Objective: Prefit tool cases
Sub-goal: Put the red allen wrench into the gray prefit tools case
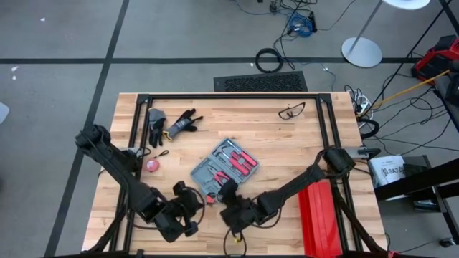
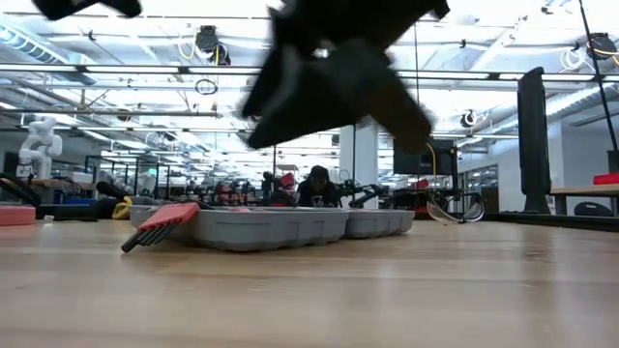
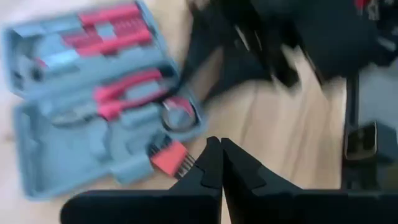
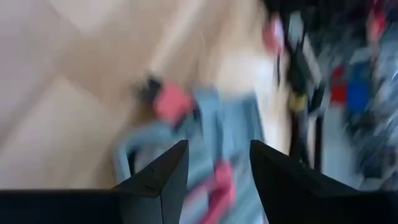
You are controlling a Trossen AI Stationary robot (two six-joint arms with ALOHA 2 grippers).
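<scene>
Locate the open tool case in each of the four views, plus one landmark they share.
High view: tool case lies open at table centre, just beyond both grippers.
Low view: grey tray across mid-frame, under a blurred dark arm.
Left wrist view: upper left, beyond the shut left gripper.
Right wrist view: blurred, past the open right gripper.
Shared landmark: red hex key set at the case's edge.

The open case (image 1: 224, 168) lies at the table's (image 1: 287, 143) middle, in the high view's centre; tools sit in its slots; gloves (image 1: 172, 123) lie up and left of it, near the table's upper left corner; a small round thing (image 1: 152, 165) sits left of the case; glasses (image 1: 291, 110) lie at upper right; a long box (image 1: 320, 215) lies at lower right; the left gripper (image 1: 188, 208) sits below the case, the right gripper (image 1: 228, 192) at its lower edge.
</scene>
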